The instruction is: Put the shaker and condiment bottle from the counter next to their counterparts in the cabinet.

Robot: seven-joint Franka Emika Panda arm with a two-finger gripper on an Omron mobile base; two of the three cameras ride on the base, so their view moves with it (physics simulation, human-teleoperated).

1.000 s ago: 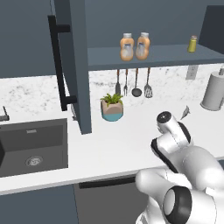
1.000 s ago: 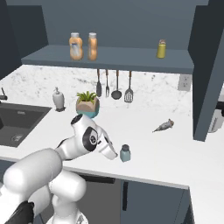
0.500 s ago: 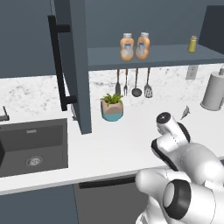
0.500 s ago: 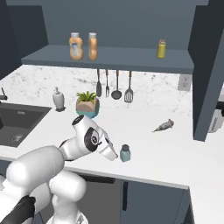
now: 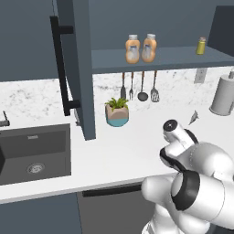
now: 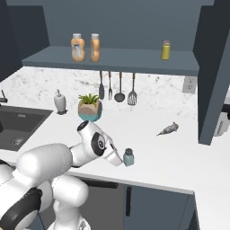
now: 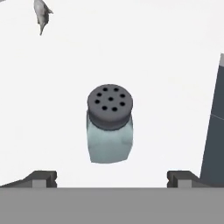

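Near the front edge of the counter (image 6: 179,157), the shaker (image 7: 109,124) stands upright on the white worktop, its grey cap dotted with holes, its pale teal-grey body below. The gripper (image 7: 111,177) hangs just short of it with its fingers spread wide, one dark fingertip (image 7: 41,178) to each side of the shaker and neither touching it; nothing is held. In the right base view the shaker (image 6: 129,157) sits just beside the end of the white arm, which reaches low across the worktop.

Farther back, toward the middle of the counter, a small grey object (image 6: 168,130) lies on its side, well apart from the shaker. Close to the back wall stands a potted plant (image 6: 89,108) in a teal and tan pot, with a soap dispenser (image 6: 59,102) next to it by the sink (image 5: 34,153). Utensils (image 6: 119,86) hang on the wall above the back edge.

Higher still, on the shelf of the cabinet (image 5: 160,57), two orange condiment bottles (image 5: 140,48) stand side by side, nearly touching, near the shelf's left end. A yellow-green shaker (image 5: 201,45) with a dark cap stands toward the shelf's right end, well apart from the bottles. The cabinet door (image 5: 77,68) is swung open, its black bar handle (image 5: 61,68) facing left.
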